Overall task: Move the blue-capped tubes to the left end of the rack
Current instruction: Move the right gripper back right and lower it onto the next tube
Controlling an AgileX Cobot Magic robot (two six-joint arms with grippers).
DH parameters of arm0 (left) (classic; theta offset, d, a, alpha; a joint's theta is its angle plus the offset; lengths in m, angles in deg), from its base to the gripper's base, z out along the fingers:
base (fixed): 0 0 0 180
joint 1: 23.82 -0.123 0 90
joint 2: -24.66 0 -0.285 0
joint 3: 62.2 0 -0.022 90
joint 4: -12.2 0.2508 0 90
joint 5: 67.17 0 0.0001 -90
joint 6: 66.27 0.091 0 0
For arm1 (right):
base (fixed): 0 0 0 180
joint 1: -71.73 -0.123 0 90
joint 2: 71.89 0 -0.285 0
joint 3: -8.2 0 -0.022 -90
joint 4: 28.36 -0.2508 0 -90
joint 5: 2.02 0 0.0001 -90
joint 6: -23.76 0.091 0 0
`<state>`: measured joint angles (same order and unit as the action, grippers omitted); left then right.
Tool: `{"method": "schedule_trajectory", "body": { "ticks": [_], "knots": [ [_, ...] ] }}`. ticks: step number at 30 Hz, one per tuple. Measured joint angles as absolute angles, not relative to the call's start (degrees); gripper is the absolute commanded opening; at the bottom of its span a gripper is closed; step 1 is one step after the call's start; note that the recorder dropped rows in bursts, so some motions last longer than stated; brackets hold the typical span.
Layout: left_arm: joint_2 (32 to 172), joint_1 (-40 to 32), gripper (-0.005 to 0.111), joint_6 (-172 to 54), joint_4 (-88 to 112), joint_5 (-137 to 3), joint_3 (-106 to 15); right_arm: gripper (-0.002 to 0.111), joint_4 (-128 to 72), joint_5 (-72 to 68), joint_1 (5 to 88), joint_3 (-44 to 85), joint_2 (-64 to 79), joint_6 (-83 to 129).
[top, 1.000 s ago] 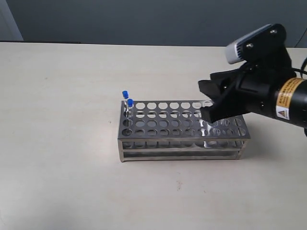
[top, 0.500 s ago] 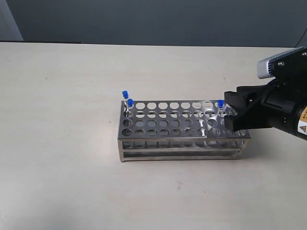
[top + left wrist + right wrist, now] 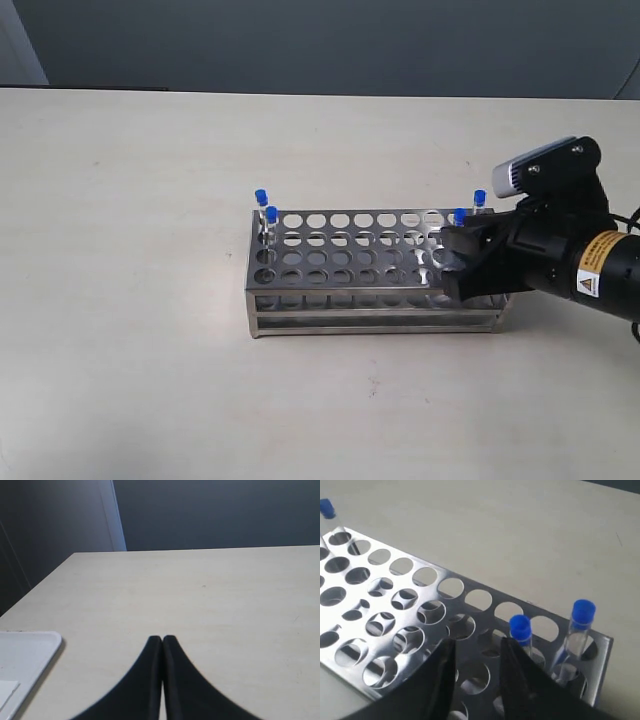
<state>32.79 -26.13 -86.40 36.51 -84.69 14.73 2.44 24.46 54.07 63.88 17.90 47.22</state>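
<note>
Steel rack (image 3: 370, 300): R end partly hidden by R fingers (image 3: 432, 690), apart & empty; L fingers (image 3: 142, 685) pressed together.

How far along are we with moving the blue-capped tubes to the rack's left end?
Roughly half done. Two slim clear tubes with blue caps stand at the left end of the shiny steel punched rack. Nothing is gripped: the right hand hovers open at the rack's right end, close to a third blue-capped tube. That one and its neighbour remain to be moved.
</note>
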Motion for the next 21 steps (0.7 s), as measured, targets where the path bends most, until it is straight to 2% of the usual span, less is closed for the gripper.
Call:
{"method": "schedule_trajectory", "body": {
  "ticks": [21],
  "knots": [
    [32.79,-26.13,0.000,-86.40,36.51,-84.69,14.73,0.031,-0.06,26.31,54.07,63.88,20.06,42.65]
  ]
}}
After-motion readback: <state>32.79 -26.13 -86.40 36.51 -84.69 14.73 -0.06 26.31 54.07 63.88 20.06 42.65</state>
